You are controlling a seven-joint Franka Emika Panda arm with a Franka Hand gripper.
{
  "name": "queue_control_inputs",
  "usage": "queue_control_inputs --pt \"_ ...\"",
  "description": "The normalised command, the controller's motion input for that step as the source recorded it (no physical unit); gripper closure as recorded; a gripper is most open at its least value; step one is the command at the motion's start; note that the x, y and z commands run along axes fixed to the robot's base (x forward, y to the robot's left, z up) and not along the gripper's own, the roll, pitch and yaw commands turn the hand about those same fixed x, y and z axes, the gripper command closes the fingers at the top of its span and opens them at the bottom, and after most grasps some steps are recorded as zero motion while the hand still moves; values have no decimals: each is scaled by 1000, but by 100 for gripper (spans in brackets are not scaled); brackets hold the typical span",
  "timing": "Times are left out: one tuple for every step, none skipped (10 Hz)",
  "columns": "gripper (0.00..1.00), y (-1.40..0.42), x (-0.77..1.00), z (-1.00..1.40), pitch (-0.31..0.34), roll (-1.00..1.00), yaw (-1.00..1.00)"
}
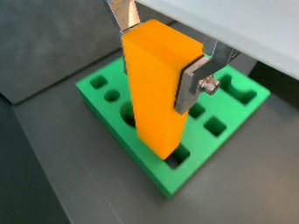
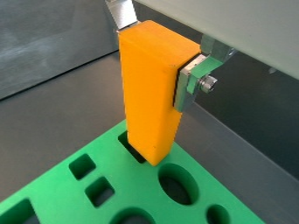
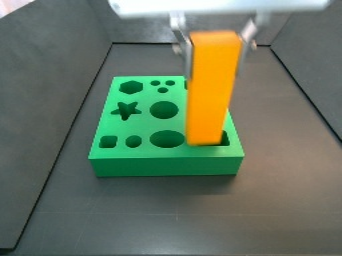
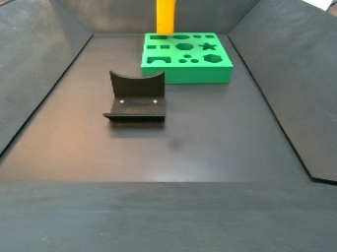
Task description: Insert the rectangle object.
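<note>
Here I had the gripper (image 1: 158,48) clamped on the upright rectangle object (image 1: 158,87), its lower end not yet in the green board's (image 1: 233,118) slot, seating still left.

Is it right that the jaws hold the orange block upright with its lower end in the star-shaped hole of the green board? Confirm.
Not quite. The gripper holds the orange block upright over the green board, but its lower end is near, not yet in, a rectangular slot at the board's edge, as a side view shows. The star hole is empty.
</note>
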Motion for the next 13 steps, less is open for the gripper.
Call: queue_control_inputs --pt "100 0 289 -89 60 0 -314" --pt "100 40 160 -77 61 0 -91" --pt "100 71 0 -169 0 1 0" --pt "100 97 -11 -251 -33 13 71" --pt "100 111 -137 -314 -104 33 111" --pt "100 146 -80 -306 -86 69 149" --pt "100 157 6 -254 -7 44 100" --pt "100 63 60 -329 0 30 46" --pt "100 0 117 -477 -30 20 0" --pt "100 -111 63 -626 -106 21 0" --pt "100 -140 0 -703 -187 11 0" --pt "100 -263 0 -723 -213 17 -31" --pt "100 -189 0 -637 -280 -51 0"
